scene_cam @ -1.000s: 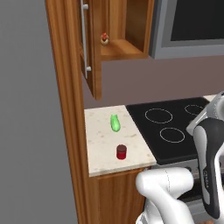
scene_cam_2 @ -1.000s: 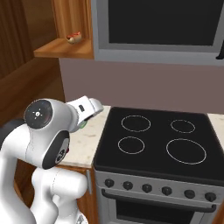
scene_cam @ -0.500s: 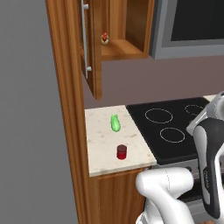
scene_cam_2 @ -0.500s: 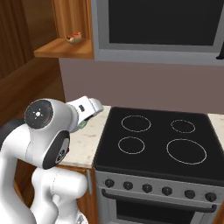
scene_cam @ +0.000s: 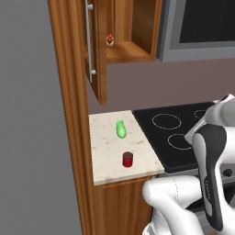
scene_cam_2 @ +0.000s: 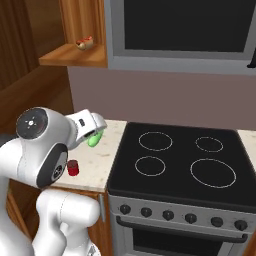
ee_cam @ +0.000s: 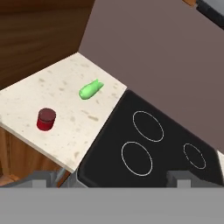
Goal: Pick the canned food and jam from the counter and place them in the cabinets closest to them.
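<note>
Largest first: the open cabinet [scene_cam: 124,46] hangs above the counter [scene_cam: 108,158], a small item on its shelf. The stove [scene_cam_2: 175,165] adjoins the counter's right. Your gripper [ee_cam: 113,177] hangs unclenched and empty over the stove front. The red can [ee_cam: 46,119] sits near the counter's front edge, upright, to the gripper's left. A green item [ee_cam: 90,89] lies behind it.

You're looking at a speckled cream worktop [scene_cam: 110,151] w/ black stove [scene_cam_2: 175,165] beside it, mauve wall [scene_cam_2: 165,100] behind, grey microwave [scene_cam_2: 180,35] hanging above.
</note>
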Motion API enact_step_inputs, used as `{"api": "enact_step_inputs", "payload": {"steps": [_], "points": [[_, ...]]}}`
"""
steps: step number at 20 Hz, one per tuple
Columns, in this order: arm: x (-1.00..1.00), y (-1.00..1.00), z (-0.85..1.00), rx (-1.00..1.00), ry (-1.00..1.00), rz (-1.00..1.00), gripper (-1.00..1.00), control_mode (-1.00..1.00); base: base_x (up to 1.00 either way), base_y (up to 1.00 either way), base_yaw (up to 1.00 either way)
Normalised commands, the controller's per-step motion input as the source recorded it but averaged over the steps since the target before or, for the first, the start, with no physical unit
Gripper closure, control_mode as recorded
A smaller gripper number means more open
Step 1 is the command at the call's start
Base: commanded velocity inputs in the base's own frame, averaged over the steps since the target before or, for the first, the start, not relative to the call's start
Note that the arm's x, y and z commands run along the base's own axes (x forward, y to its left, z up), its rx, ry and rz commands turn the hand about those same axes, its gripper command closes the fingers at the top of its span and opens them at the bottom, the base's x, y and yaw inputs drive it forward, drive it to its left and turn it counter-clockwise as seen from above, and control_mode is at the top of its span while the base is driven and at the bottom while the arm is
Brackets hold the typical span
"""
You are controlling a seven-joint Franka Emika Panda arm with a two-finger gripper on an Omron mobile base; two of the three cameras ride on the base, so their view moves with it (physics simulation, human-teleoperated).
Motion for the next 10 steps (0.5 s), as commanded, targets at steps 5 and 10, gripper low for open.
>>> {"api": "enact_step_inputs", "payload": {"steps": [5,10], "points": [[0.00,0.35,-0.26,0.00,0.04,-0.01,-1.00,-1.00,0.00,0.00,0.00],[0.00,0.13,-0.11,0.02,0.02,0.00,-1.00,-1.00,0.00,0.00,0.00]]}}
